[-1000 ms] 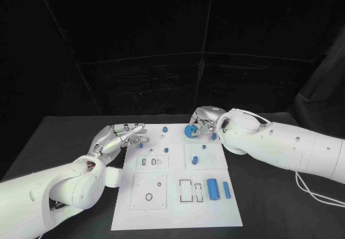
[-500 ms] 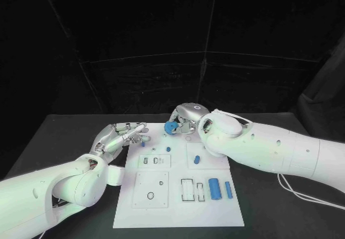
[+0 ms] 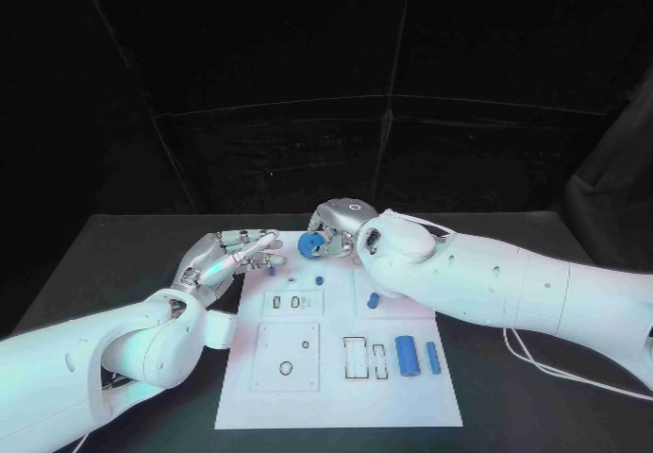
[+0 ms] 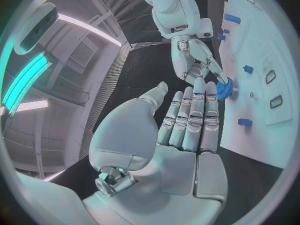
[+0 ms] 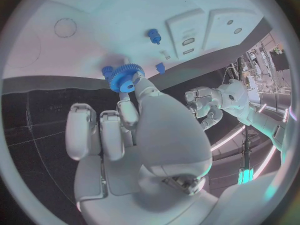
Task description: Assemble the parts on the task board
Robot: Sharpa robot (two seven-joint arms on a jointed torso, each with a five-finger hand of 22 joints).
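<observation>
Blue gear (image 3: 310, 244): a toothed blue wheel is pinched in the fingers (image 5: 127, 108) of the right hand (image 3: 341, 225); it is held above the far end of the task board (image 3: 341, 389), just beside the left hand's fingertips (image 4: 211, 88). It is also seen at the board's edge in the right wrist view (image 5: 126, 78) and the left wrist view (image 4: 225, 89).

Right hand: clamped on the gear between thumb and fingers; the remaining fingers are curled beside it.

Left hand (image 3: 225, 259): carried at the board's far left corner, fingers held straight and side by side with the thumb set apart; nothing is held.

Task board: a white plate laid lengthways in the middle of the black desk (image 3: 530, 396), with recessed panels and outlined slots.

Long blue parts: a thick cylinder (image 3: 404, 353) and a thinner bar (image 3: 431, 357) are laid side by side near the board's right edge, toward its near end.

Small blue parts: one piece (image 3: 373, 300) is seen on the board's right half beyond the cylinder, another (image 3: 319, 280) near the board's middle line toward the far end, and one (image 3: 270, 271) close under the left hand's fingers.
</observation>
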